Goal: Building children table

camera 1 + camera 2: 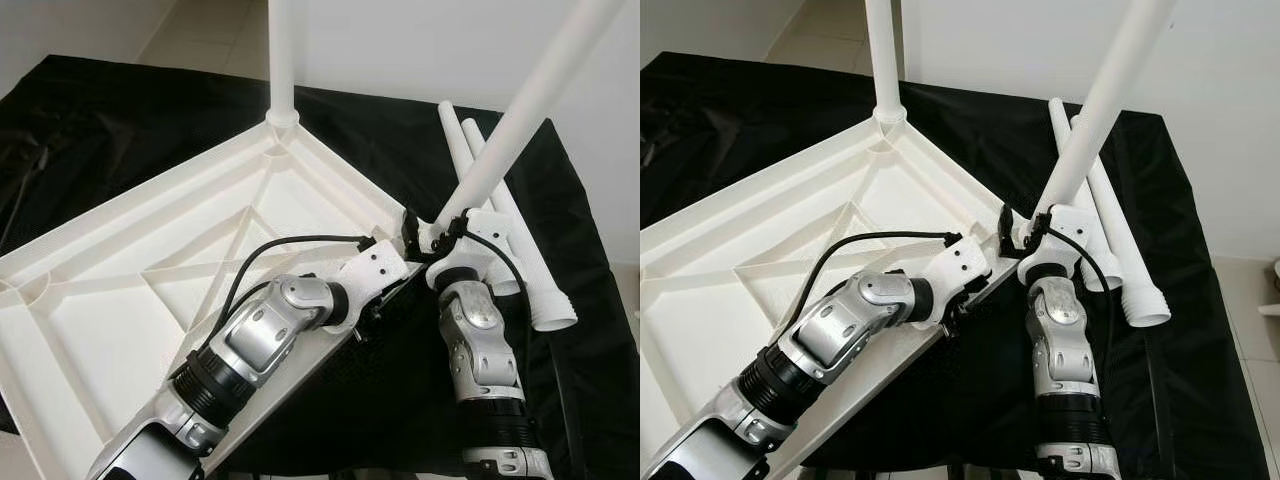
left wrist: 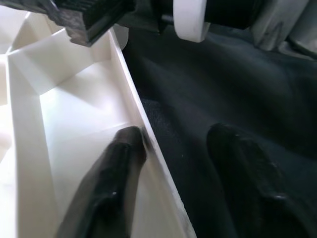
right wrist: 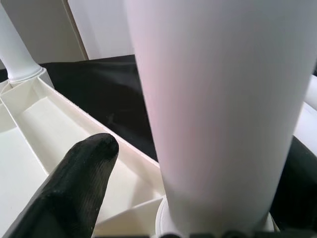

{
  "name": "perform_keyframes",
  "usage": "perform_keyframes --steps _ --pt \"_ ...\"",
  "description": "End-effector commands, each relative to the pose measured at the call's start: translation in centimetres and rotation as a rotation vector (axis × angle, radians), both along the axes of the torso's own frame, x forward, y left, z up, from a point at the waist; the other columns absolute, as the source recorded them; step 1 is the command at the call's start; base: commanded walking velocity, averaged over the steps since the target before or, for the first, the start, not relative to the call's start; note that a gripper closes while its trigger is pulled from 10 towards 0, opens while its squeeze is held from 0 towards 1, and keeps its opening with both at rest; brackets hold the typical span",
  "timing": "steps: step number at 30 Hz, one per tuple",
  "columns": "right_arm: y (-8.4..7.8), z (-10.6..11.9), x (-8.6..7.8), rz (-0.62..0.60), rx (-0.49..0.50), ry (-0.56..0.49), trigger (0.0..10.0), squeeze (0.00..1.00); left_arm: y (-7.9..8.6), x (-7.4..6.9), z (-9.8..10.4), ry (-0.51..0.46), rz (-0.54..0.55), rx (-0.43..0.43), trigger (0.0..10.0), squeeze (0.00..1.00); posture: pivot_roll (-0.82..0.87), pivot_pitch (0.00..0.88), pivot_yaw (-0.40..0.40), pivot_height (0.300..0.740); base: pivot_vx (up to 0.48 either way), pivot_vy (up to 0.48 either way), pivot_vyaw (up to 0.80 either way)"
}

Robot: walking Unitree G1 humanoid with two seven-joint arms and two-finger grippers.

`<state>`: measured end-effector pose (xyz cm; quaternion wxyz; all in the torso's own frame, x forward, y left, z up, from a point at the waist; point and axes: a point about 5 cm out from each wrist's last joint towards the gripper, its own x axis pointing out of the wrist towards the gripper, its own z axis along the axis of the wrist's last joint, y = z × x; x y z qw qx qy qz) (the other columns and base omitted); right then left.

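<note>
Left arm: bent, forearm reaching forward.
Left gripper [image 2: 171, 163]: fingers spread, straddling a thin white edge.
Right arm: forearm upright.
Right gripper [image 1: 432, 232]: open around a white tube.

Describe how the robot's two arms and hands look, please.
Both arms are silver metal with black ribbed joint rings. The left arm and right arm end in white wrist housings. A black cable loops to each. The hand fingers are long, black and rounded.

Black cloth [image 1: 120, 120] — glossy, creased, white wall [image 1: 400, 40] behind
</note>
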<state>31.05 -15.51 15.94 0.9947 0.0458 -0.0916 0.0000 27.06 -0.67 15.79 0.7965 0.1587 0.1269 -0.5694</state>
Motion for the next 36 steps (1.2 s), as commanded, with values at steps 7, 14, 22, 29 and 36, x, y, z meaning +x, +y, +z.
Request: perform_keyframes --steps 7,14,22,29,36 --pt "0.0 -1.0 -0.6 0.016 0.005 -0.003 10.0 0.00 1.3 1.2 1.6 -0.061 -0.019 -0.005 10.0 0.20 -0.02 0.126 -0.023 0.740 0.000 0.000 0.00" --pt "-0.6 -1.0 -0.3 0.018 -0.001 -0.033 10.0 0.00 3.4 3.4 6.0 -0.108 0.068 -0.193 10.0 0.00 -0.03 0.106 0.006 0.740 0.000 0.000 0.00" --pt "-1.1 0.4 2.0 0.021 -0.025 -0.080 10.0 0.00 5.3 5.8 8.4 -0.300 0.361 -0.350 10.0 0.00 0.00 0.100 0.024 0.740 0.000 0.000 0.00" --pt "-1.3 1.4 3.6 0.028 -0.029 -0.094 10.0 0.00 6.5 6.2 8.4 -0.283 0.465 -0.398 10.0 0.00 0.03 0.124 0.000 0.740 0.000 0.000 0.00" --pt "-1.8 3.1 6.1 0.038 -0.054 -0.114 10.0 0.00 7.7 6.3 7.8 -0.306 0.494 -0.351 10.0 0.00 0.05 0.157 -0.030 0.740 0.000 0.000 0.00"
